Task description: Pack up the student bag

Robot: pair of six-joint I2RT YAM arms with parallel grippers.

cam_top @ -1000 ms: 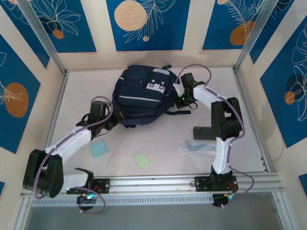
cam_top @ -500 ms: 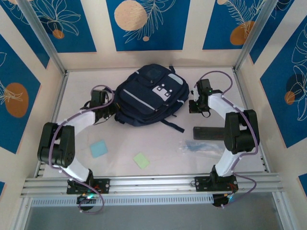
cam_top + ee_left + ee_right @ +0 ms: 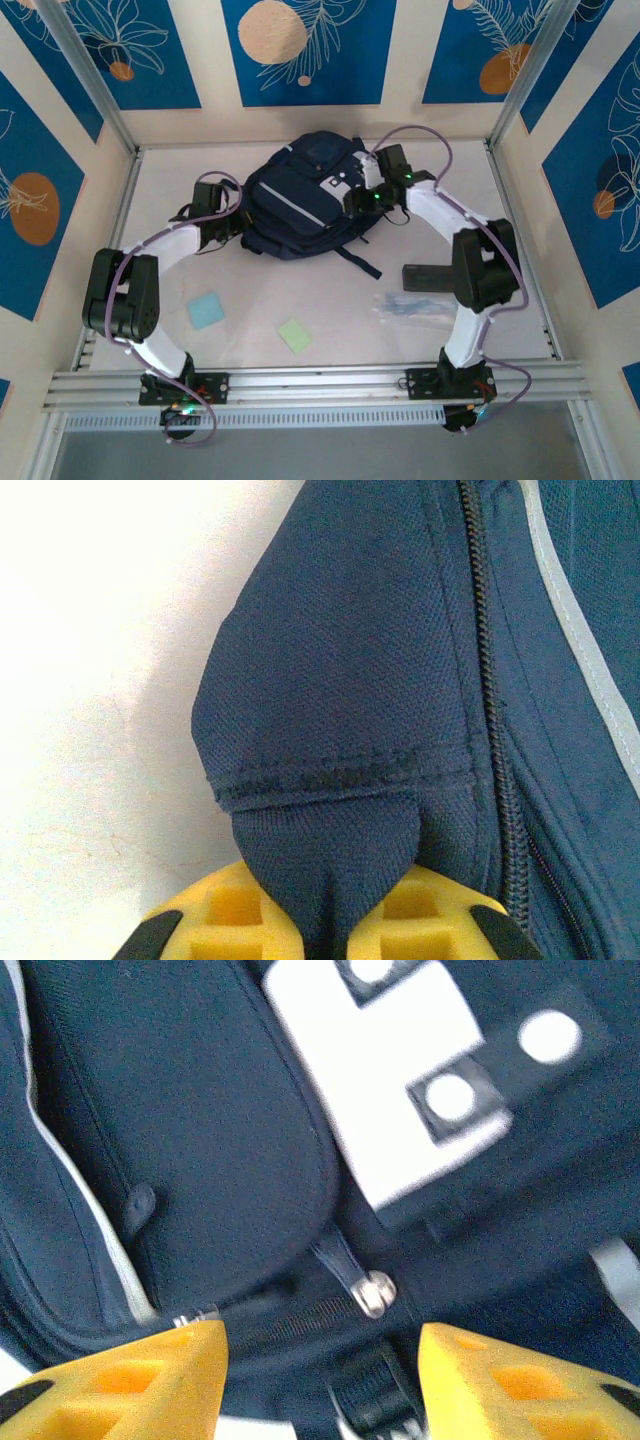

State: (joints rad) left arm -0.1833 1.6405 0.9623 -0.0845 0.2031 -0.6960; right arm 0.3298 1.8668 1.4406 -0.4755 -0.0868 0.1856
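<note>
Student bag (image 3: 300,215), a large navy-blue fabric backpack with grey patches, lies at the far middle of the white surface (image 3: 170,190). Left claw (image 3: 325,938) pinches its corner tab; right claw (image 3: 322,1365) hangs spread above a metal zipper pull (image 3: 376,1293).

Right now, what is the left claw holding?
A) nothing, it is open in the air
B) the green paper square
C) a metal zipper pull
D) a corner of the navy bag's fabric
D: in the left wrist view, the left claw is shut on a navy fabric corner of the student bag.
</note>
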